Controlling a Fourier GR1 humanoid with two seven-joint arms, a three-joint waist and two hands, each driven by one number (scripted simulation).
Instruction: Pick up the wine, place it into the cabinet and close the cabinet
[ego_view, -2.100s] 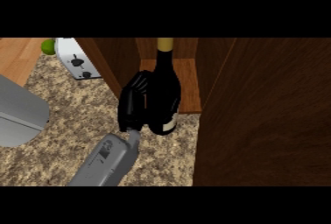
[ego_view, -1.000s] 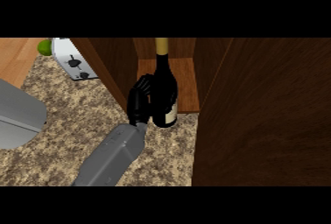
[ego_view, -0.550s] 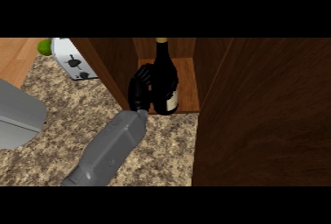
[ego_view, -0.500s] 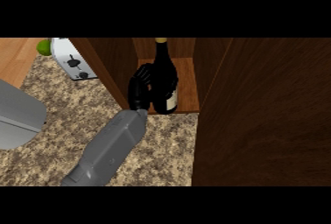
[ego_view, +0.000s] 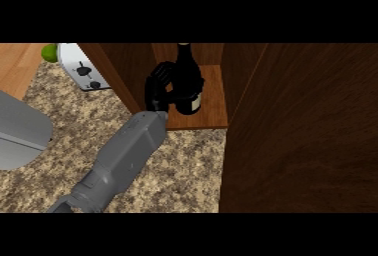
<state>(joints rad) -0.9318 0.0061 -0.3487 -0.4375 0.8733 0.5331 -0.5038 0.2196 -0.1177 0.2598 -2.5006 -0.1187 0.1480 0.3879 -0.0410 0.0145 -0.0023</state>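
Wine (ego_view: 187, 80) within curled fingers (ego_view: 158, 85), upright.

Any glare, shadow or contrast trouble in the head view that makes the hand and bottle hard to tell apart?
Head view: no glare; light is flat and even. The black left hand merges with the dark wine bottle against the shaded cabinet interior, so finger outlines are hard to separate. The speckled counter reads clearly.

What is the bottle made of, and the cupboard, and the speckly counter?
The wine bottle looks like dark glossy glass with a pale label. The cabinet looks like brown wood, since grain streaks show. The counter looks like polished granite or similar stone, judging by its tan and dark flecks.
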